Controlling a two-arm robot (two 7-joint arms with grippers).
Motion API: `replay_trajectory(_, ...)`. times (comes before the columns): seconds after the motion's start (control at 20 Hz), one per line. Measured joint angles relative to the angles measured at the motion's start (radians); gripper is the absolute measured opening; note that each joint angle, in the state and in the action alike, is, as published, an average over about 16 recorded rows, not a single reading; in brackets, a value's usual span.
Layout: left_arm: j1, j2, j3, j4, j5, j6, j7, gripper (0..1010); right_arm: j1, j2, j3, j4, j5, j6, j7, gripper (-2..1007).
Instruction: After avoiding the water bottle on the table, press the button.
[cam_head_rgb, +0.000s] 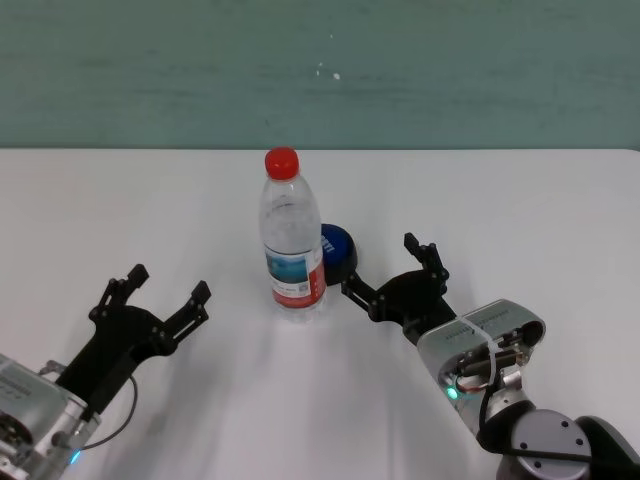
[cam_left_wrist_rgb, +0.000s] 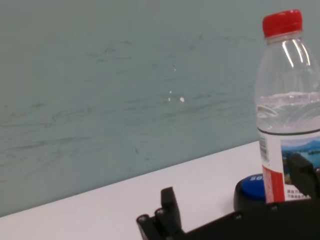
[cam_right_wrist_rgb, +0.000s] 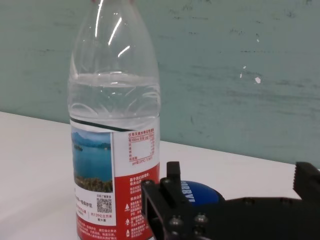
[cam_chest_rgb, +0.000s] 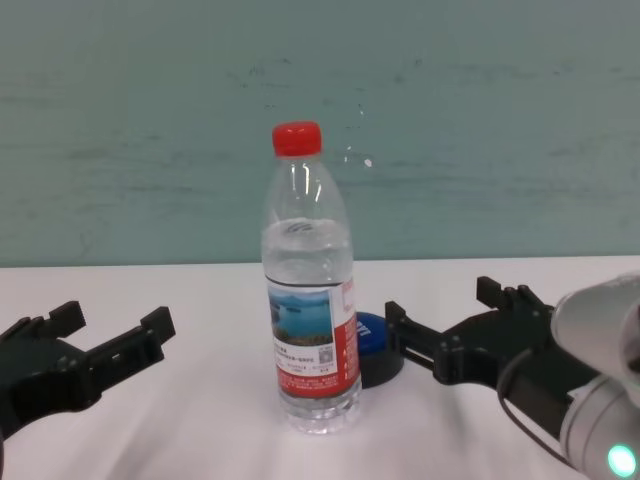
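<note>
White table (cam_head_rgb: 120, 210): right claw (cam_head_rgb: 390, 270) open beside button (cam_head_rgb: 337, 250)

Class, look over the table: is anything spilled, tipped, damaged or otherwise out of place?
Nothing stands out. The bottle stands upright, capped, with no spill on the table. The button sits flat just behind it. The right gripper is open beside the button; the left gripper is open, well clear.

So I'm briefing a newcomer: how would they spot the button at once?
On the white table, find the upright water bottle at its middle. The button sits right behind it, toward the right gripper: a low blue dome on a black base, far shorter than the bottle.
</note>
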Motion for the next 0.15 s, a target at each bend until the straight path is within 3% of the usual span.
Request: replay_trajectory(0.15,0.0,0.0,0.0,0.0,0.0,0.0,0.0,1010,0.0,0.0,0.0,0.0,0.0,0.0,0.0,1004)
